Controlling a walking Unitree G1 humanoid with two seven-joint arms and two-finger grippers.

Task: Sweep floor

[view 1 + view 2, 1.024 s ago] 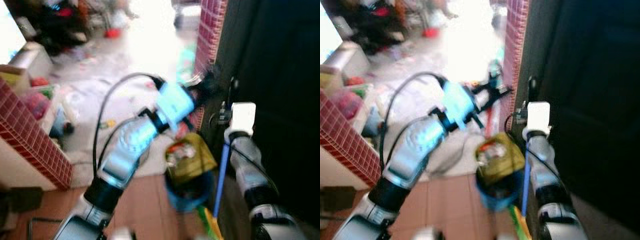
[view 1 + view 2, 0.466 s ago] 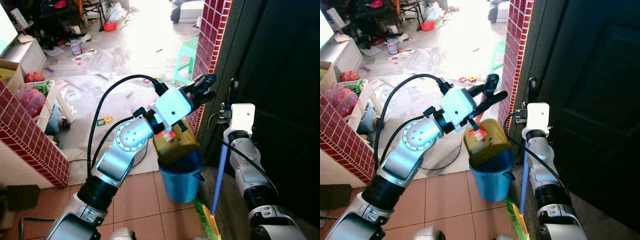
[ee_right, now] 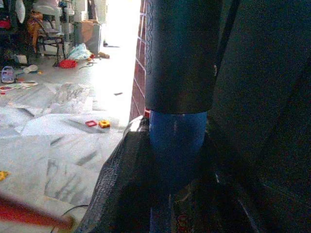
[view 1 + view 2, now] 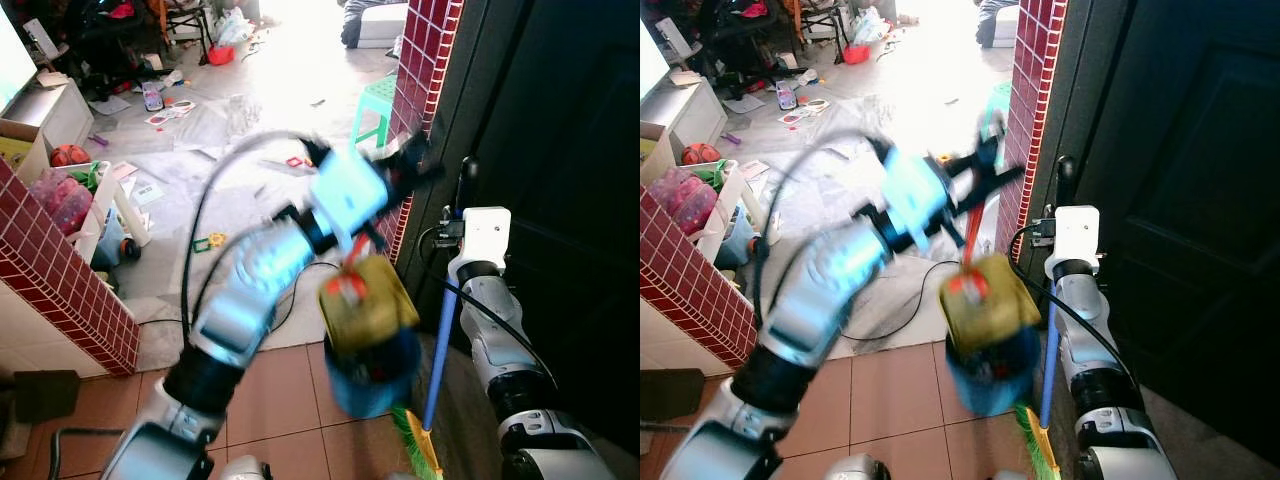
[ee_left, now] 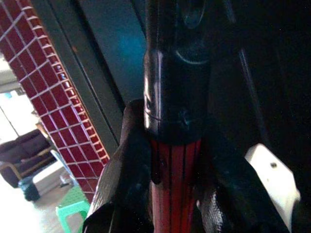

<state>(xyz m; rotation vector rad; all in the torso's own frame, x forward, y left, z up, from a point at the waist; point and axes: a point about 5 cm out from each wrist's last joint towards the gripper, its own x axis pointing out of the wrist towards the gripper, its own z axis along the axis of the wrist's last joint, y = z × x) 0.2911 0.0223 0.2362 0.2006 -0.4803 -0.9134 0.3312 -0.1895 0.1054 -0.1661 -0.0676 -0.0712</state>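
The left gripper [image 4: 412,165] is raised in front of the red brick pillar [image 4: 425,60], blurred in both eye views. Its wrist view shows its black fingers [image 5: 127,174] clamped around a red ribbed handle [image 5: 175,194] capped by a black grip [image 5: 177,73]. Below that gripper the red handle runs down to an olive-yellow dustpan [image 4: 367,303], which sits tilted over the top of a blue bucket [image 4: 372,375]. The bucket stands on the terracotta floor tiles [image 4: 270,390] just beside the foot of the dark door [image 4: 560,120].

The right gripper [image 4: 465,180] is held upright close to the dark door, beside the pillar's edge. Its wrist view shows its fingers [image 3: 121,170] closed on a blue broom handle [image 3: 176,141] with a dark sleeve [image 3: 182,53] above the grasp. In the eye views the blue broom handle descends past the white wrist housing [image 4: 486,232] to green and yellow bristles [image 4: 418,445] resting on the floor at the right side of the bucket, touching or nearly touching it.

Beyond the tiles, the pale floor [image 4: 290,90] is strewn with plastic sheets, small toys and papers. A green plastic stool [image 4: 375,100] stands against the pillar. A low red brick wall [image 4: 60,270] runs along the left, with a box of toys [image 4: 70,195] behind it. A black cable [image 4: 290,300] lies looped on the floor near the bucket.
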